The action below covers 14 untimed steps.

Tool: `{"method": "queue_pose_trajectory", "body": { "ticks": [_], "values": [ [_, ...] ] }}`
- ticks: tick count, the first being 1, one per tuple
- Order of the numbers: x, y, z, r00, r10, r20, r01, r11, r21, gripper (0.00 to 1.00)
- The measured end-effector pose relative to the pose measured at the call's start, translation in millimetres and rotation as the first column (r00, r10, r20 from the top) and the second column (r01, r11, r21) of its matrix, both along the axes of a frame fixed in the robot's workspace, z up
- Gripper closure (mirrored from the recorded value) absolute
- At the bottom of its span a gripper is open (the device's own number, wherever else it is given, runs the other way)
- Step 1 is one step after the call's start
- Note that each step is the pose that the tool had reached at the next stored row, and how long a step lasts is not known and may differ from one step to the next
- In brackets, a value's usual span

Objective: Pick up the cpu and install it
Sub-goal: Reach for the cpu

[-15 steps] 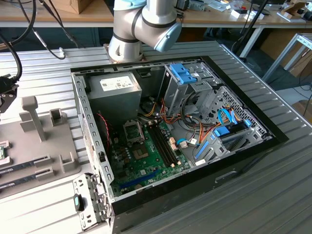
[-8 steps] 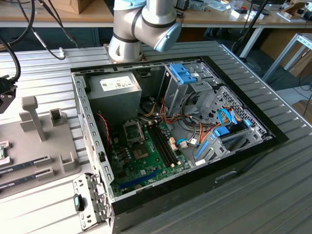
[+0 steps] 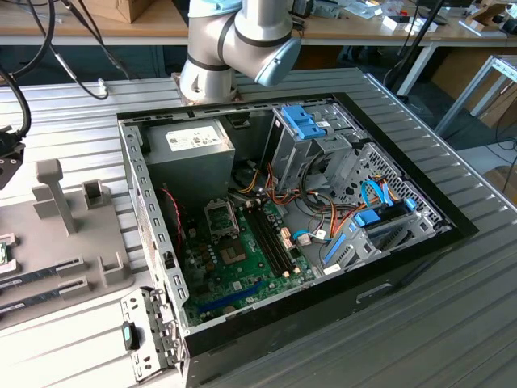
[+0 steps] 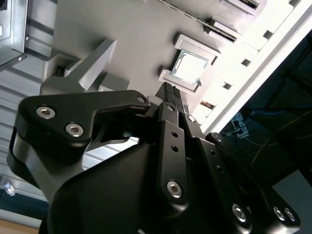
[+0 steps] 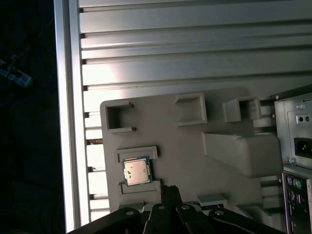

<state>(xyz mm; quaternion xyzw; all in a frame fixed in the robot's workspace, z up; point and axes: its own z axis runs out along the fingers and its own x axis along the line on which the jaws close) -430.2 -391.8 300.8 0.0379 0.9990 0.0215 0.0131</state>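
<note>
Bright room light (glare whitens the cpu [image 4: 191, 68]).

The case [image 3: 283, 218] on the counter [image 3: 452, 323] is seen from high up and at a slant in the exterior view. It is looked at from well back, with the arm [image 3: 234, 40] on the far side and the tray [image 3: 73, 242] at the exterior view's left. In the first wrist view the tray is looked at straight down, past the claw [image 5: 169, 191]. In the second wrist view it is seen at a slant from close behind the claw. The tray and cpu [image 5: 137, 171] are shared by both wrist views.
</note>
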Motion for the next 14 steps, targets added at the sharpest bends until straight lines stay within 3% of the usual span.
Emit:
{"method": "queue_pose_trajectory", "body": {
  "ticks": [14],
  "values": [
    [-4.3,0.1,-2.5,1.0000,0.000,0.0001,0.000,1.0000,0.0000,0.89]
  ]
}}
